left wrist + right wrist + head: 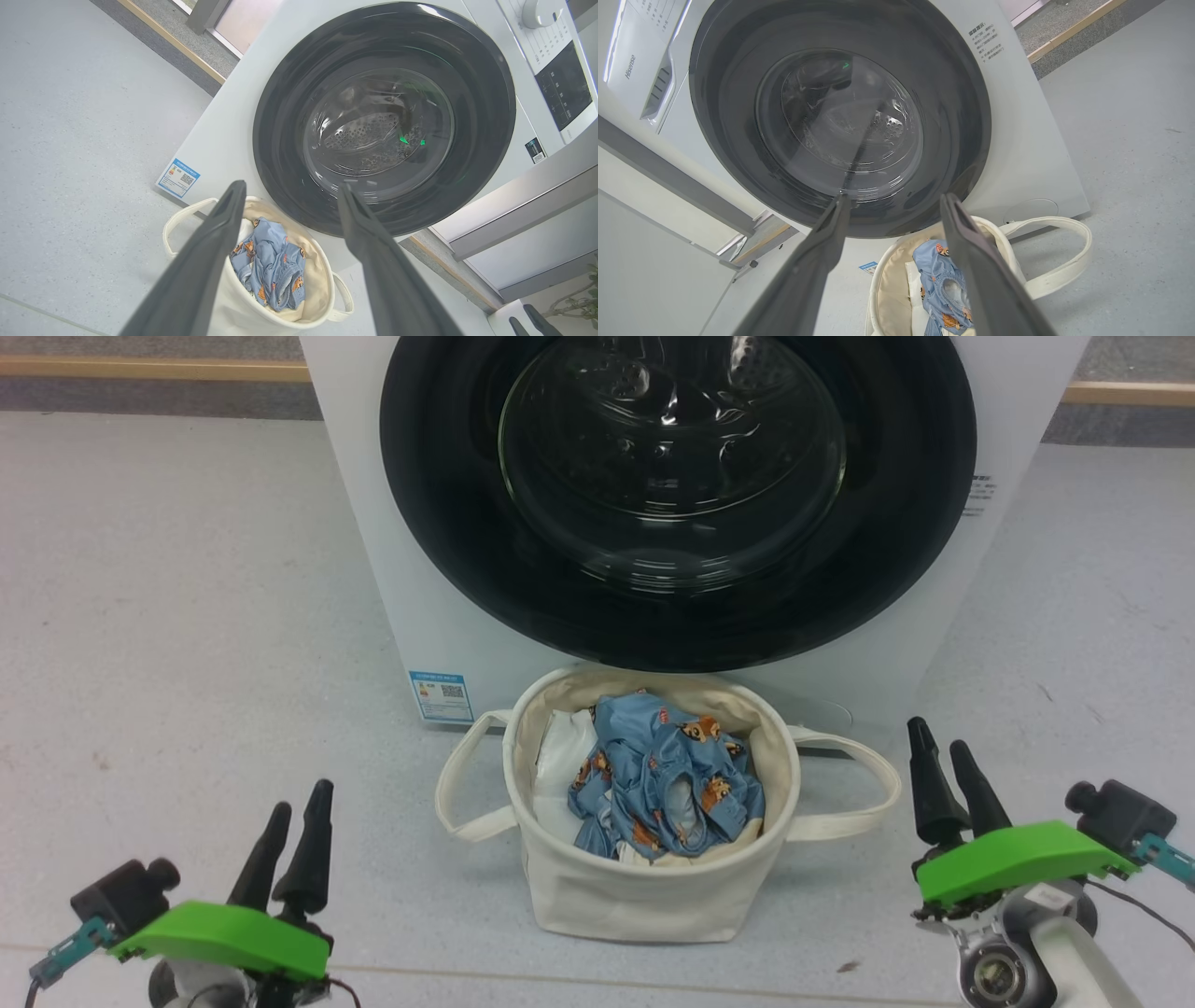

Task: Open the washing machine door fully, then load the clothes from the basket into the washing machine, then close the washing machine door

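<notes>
sitting below the shut washing machine door point(678, 504), the basket point(644, 887) leaves its swing free.

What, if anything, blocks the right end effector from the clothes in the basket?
Probably nothing, so likely yes: the right end effector hangs open beside the basket, and the clothes lie uncovered on top.

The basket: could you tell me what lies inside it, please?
The blue printed clothes lie over white fabric; the bottom of the basket is covered.

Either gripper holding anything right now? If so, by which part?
Nothing held: left gripper and right gripper both open and empty; clothes lie in the basket.
</notes>
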Available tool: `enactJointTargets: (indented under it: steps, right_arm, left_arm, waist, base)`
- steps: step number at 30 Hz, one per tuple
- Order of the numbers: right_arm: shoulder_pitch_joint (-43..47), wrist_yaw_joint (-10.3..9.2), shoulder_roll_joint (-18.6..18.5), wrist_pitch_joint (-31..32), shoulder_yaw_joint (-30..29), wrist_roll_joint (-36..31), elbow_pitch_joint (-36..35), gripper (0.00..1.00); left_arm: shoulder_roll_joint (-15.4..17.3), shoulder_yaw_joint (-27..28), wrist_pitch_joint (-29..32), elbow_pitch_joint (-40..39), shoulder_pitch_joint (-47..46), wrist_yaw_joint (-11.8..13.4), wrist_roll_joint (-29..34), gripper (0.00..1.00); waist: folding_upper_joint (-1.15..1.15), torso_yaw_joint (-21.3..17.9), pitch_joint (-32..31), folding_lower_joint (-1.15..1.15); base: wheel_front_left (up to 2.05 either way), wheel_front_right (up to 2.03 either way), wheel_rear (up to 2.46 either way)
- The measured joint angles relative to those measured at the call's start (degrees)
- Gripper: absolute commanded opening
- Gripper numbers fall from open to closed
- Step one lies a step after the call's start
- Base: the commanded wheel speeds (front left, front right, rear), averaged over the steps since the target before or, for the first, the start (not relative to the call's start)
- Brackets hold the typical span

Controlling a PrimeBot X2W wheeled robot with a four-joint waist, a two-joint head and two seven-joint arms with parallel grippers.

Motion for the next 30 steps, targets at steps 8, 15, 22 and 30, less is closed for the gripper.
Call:
enactJointTargets:
  steps: [8, 15, 22, 30]
  right_arm:
    - [-1.6, 0.0, 0.0, -0.6, 0.6, -5.8, 0.1, 1.0]
    - [-2.1, 0.0, -0.1, -1.5, 1.2, -11.0, 0.7, 1.0]
    - [-2.6, 0.0, -0.1, -2.0, 1.3, -15.6, 1.4, 1.0]
    - [-4.1, 0.0, -0.1, -2.6, 0.5, -22.3, 1.6, 1.0]
  left_arm:
    - [1.2, -0.5, -1.4, 0.4, -1.8, 0.0, 4.8, 1.0]
    - [1.9, -1.8, -2.5, 0.7, -2.1, 0.0, 9.0, 1.0]
    - [3.0, -2.2, -3.5, 1.5, -3.3, 0.0, 12.6, 1.0]
    - [4.1, -3.6, -5.0, 1.7, -4.2, 0.0, 17.6, 1.0]
  waist:
    - [0.0, 0.5, -0.1, 0.0]
    - [0.0, 0.9, -0.3, 0.0]
    - [0.0, 1.2, -0.3, 0.0]
    - [0.0, 1.7, -0.5, 0.0]
  base:
    - [0.0, 0.0, 0.0]
    - [0.0, 0.0, 0.0]
    - [0.0, 0.0, 0.0]
    - [0.0, 0.0, 0.0]
